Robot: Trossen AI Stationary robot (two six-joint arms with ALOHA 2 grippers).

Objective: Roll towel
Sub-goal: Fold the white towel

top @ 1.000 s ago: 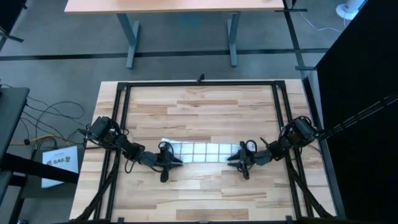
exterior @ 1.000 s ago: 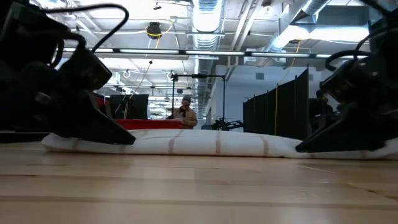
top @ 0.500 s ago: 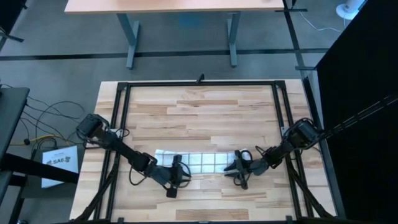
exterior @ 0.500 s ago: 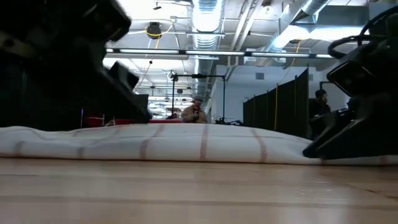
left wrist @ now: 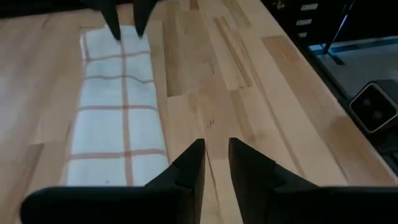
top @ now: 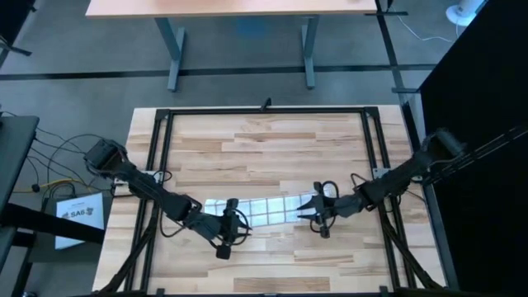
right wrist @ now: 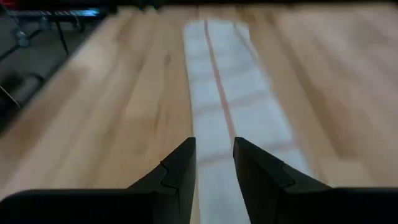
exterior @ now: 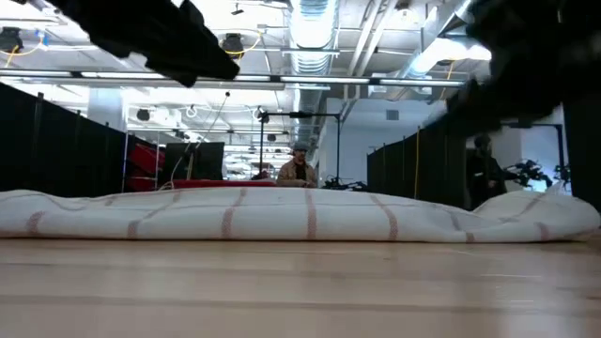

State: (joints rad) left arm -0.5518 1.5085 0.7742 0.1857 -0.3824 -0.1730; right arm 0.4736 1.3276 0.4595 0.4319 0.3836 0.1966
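Note:
The towel [top: 262,208], white with a thin dark grid, lies on the wooden table as a long narrow band running left to right, and shows as a low mound in the low view [exterior: 300,214]. My left gripper [top: 239,224] hovers at the band's left end, over bare wood just near of the towel [left wrist: 118,124], narrowly open [left wrist: 214,155]. My right gripper [top: 305,211] hovers over the band's right end [right wrist: 230,99], narrowly open [right wrist: 214,152]. In the low view both arms are raised above the cloth.
Black frame rails [top: 161,165] run along the table's left, right and far sides. A printed sheet [top: 78,213] lies beyond the left edge. A desk [top: 239,8] stands past the far edge. A person [exterior: 299,171] stands far behind the table.
Both grippers first went toward the table's near edge, low at the towel's two ends, and the towel came with them a little nearer. Both have since risen off the cloth and moved back slightly, leaving the towel lying on the table.

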